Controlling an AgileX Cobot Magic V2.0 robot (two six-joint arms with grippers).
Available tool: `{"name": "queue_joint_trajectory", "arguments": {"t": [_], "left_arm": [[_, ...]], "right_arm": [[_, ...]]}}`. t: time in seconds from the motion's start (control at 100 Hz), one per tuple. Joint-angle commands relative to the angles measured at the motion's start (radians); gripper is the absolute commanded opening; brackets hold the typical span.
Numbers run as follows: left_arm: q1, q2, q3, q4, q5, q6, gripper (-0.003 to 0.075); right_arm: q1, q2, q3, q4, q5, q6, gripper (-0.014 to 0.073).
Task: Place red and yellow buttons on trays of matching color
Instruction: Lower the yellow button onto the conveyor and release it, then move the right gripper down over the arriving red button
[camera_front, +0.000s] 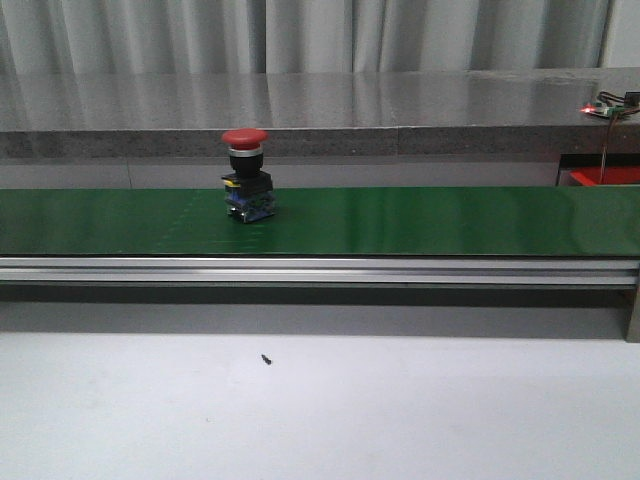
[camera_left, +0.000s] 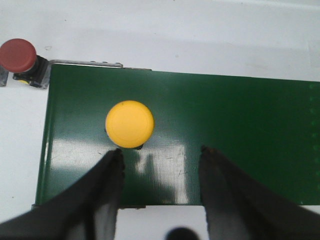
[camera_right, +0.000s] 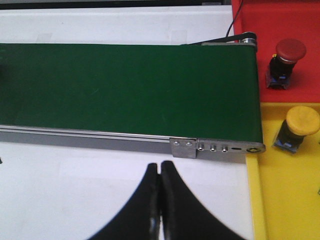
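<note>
A red button (camera_front: 245, 180) stands upright on the green belt (camera_front: 420, 220), left of centre. In the left wrist view a yellow button (camera_left: 129, 124) sits on the belt (camera_left: 225, 125), just beyond the fingertips and mostly in line with the gap. My left gripper (camera_left: 161, 154) is open and holds nothing. Another red button (camera_left: 19, 55) stands off the belt on the white surface. My right gripper (camera_right: 160, 167) is shut and empty over the white table. A red button (camera_right: 287, 57) rests on the red tray (camera_right: 280, 20), and a yellow button (camera_right: 299, 125) on the yellow tray (camera_right: 285, 200).
The belt's aluminium rail (camera_front: 320, 268) runs along its front edge, ending in a bolted bracket (camera_right: 215, 147). A grey counter (camera_front: 320, 110) stands behind the belt. A small dark speck (camera_front: 266, 358) lies on the white table. The red tray's edge (camera_front: 605, 177) shows far right.
</note>
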Motion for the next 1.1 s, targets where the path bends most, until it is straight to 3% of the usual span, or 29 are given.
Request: {"name": "queue_joint_trajectory", "arguments": {"t": [0.0, 0.14, 0.78, 1.09], "left_arm": [[-0.018, -0.093, 0.022, -0.015, -0.061, 0.0, 0.0183], [-0.043, -0.18, 0.115, -0.015, -0.09, 0.0, -0.002], [-0.1, -0.543, 0.466, 0.009, -0.204, 0.035, -0.002], [-0.1, -0.64, 0.516, 0.009, -0.213, 0.035, -0.002]], "right_arm": [[0.002, -0.008, -0.028, 0.006, -0.059, -0.008, -0.0068], [0.002, -0.008, -0.028, 0.006, -0.059, -0.008, -0.0068], [0.002, 0.006, -0.036, 0.007, -0.039, -0.009, -0.0068], [0.023, 0.194, -0.218, 0.032, 0.084, -0.063, -0.0062]]}}
